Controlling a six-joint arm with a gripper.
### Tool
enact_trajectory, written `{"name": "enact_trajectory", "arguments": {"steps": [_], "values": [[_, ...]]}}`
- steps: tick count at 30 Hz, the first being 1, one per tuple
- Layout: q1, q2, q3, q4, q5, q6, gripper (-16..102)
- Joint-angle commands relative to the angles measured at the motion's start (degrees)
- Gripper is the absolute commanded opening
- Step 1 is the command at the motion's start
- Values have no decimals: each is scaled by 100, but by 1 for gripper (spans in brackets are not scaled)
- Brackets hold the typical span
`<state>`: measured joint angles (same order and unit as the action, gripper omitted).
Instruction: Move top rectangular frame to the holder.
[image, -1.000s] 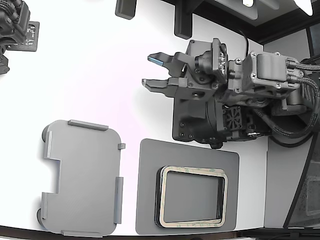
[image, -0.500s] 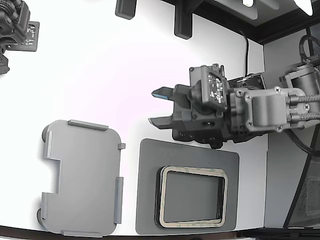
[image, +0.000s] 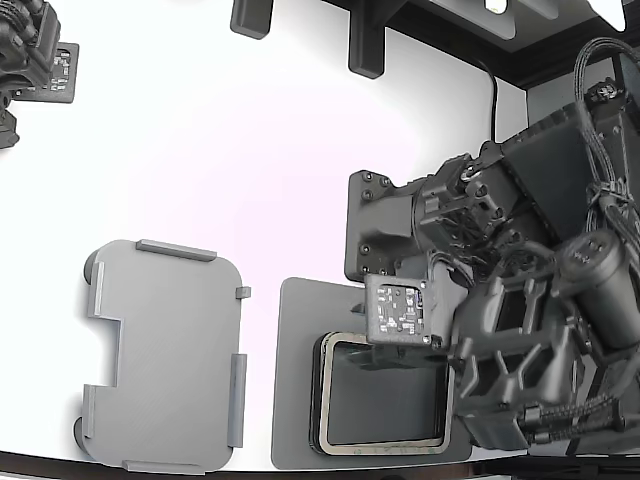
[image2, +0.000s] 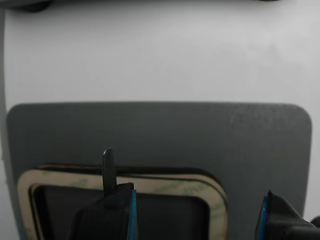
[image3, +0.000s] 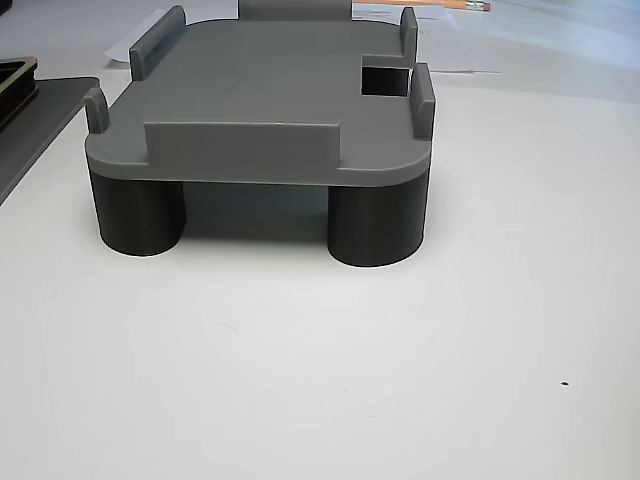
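Observation:
The top rectangular frame (image: 380, 447), a thin pale beige ring with green blotches, lies on a black-sided stack on the darker grey plate (image: 295, 400) at the exterior view's lower right. My arm's wrist (image: 400, 310) hangs over the stack's far side and hides the fingers there. In the wrist view my gripper (image2: 197, 215) is open and empty just above the frame (image2: 165, 183). One finger (image2: 117, 210) overlaps the frame's long side and the other (image2: 277, 217) is past its corner, over the plate (image2: 150, 130). The light grey holder (image: 165, 355) lies empty at the exterior view's lower left.
In the other view the holder (image3: 270, 90) stands on short black round legs (image3: 375, 225), with raised rim tabs. The plate's edge (image3: 40, 115) shows beside it. A second arm (image: 25, 50) rests at the exterior view's top left. Black fixtures (image: 365, 45) stand at the back.
My arm has swung from the table's middle toward the front edge and turned downward. The gripper now hangs over the frame stack. Frame and holder have not moved.

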<state>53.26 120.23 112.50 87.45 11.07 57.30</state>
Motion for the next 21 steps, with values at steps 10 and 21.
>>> {"name": "enact_trajectory", "arguments": {"steps": [10, 21], "values": [[1608, -738, -211, 325, -202, 1626, 100], [1626, -492, 422, 246, -448, 1301, 100]]}}
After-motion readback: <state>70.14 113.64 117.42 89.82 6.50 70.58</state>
